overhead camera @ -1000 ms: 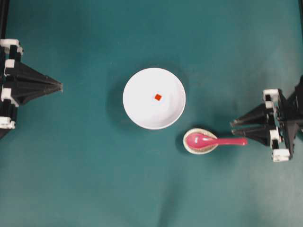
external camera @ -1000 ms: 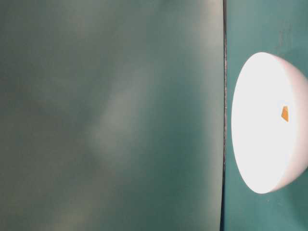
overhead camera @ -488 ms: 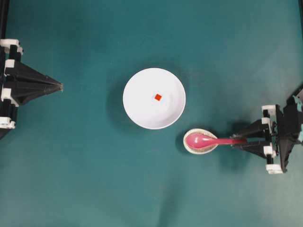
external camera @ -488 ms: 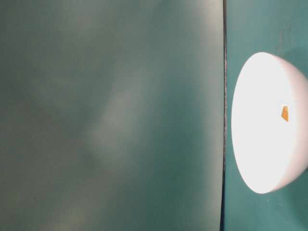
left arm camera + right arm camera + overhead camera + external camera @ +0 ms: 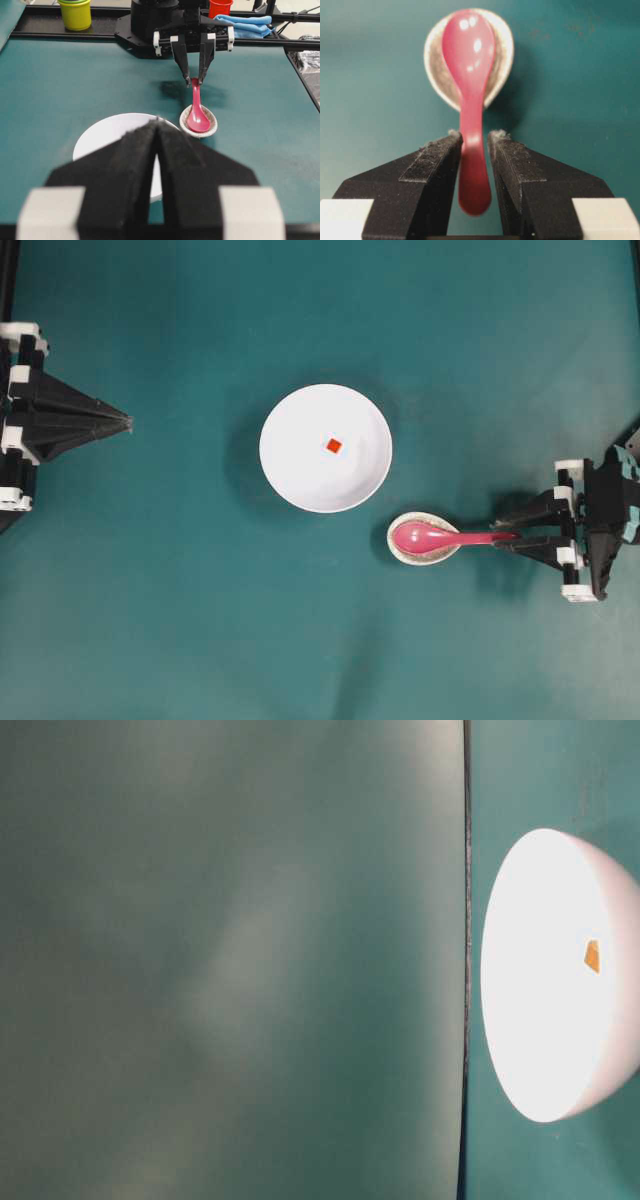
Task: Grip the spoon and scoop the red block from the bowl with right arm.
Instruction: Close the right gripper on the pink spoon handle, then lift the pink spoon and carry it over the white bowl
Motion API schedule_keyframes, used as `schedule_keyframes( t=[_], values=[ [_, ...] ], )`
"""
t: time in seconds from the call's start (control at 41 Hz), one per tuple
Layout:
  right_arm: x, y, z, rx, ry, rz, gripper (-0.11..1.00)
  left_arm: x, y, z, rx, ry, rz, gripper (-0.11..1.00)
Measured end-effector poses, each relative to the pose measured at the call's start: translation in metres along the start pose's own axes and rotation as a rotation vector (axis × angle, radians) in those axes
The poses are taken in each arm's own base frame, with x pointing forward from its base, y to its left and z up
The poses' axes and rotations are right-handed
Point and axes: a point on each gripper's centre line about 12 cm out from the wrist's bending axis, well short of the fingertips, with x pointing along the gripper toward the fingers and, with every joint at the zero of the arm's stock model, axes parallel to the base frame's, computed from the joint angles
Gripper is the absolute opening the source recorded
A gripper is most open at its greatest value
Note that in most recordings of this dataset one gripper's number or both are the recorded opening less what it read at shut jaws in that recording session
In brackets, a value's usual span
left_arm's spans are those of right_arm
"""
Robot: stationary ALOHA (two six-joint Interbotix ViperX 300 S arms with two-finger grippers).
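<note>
Where overhead blurs, spoon [image 5: 471, 100] between jaws

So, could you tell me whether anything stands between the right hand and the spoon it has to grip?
Nothing visible does. The right hand is open with the spoon handle already between its fingers; the scoop rests in the small speckled dish. Only bare table lies between the spoon and the bowl holding the red block.

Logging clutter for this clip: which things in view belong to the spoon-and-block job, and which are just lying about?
Job:
- pink-red spoon, handle between the open right gripper fingers
- red block
- white bowl holding the block

Lying about:
- small speckled dish under the spoon's scoop
- yellow-green cup
- red cup
- blue cloth
- left gripper, shut, idle
</note>
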Motion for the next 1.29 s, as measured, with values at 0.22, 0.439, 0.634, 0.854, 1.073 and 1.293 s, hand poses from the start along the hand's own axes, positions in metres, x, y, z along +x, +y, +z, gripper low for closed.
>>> schedule_keyframes(
  t=[0.22, 0.439, 0.634, 0.854, 1.073, 1.293],
  values=[
    [0.0001, -0.0005, -0.0034, -0.013, 0.027, -0.004, 0.38, 0.0000, 0.0000, 0.0002, -0.002, -0.002, 0.000, 0.00],
    [0.0024, -0.0023, -0.0095, -0.034, 0.051, -0.018, 0.38, 0.0002, -0.0003, -0.0001, 0.000, 0.000, -0.002, 0.00],
    [0.0040, -0.0006, -0.0090, -0.032, 0.049, -0.016, 0.37, 0.0002, 0.0000, -0.0001, -0.012, 0.000, 0.000, 0.00],
    [0.0039, -0.0003, -0.0089, -0.033, 0.048, -0.015, 0.33, 0.0002, 0.0000, -0.0001, -0.018, 0.000, 0.000, 0.00],
    [0.0049, 0.0006, -0.0078, -0.030, 0.043, -0.016, 0.27, 0.0002, 0.0000, -0.0007, -0.018, 0.005, 0.000, 0.00],
    [0.0056, 0.0040, -0.0040, -0.023, 0.027, -0.004, 0.27, 0.0002, -0.0003, -0.0007, -0.018, 0.005, -0.001, 0.00]
  ],
)
